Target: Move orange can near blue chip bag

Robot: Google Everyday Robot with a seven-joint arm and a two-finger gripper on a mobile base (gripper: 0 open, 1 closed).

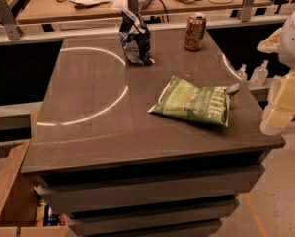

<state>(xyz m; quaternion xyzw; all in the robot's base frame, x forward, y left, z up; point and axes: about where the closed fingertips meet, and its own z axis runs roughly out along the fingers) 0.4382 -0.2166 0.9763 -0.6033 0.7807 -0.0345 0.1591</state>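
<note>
The orange can point(195, 31) stands upright near the far right edge of the grey table point(112, 132). The blue chip bag point(134, 37) stands upright near the far edge at the middle, about a hand's width left of the can. My gripper point(278, 113) hangs off the table's right side, beside the near right corner, well apart from the can and the bag. It holds nothing that I can see.
A flat green chip bag point(194, 101) lies on the right half of the table, in front of the can. Clear bottles point(259, 74) stand on a lower ledge at right. A wooden desk point(137, 4) with cables runs behind.
</note>
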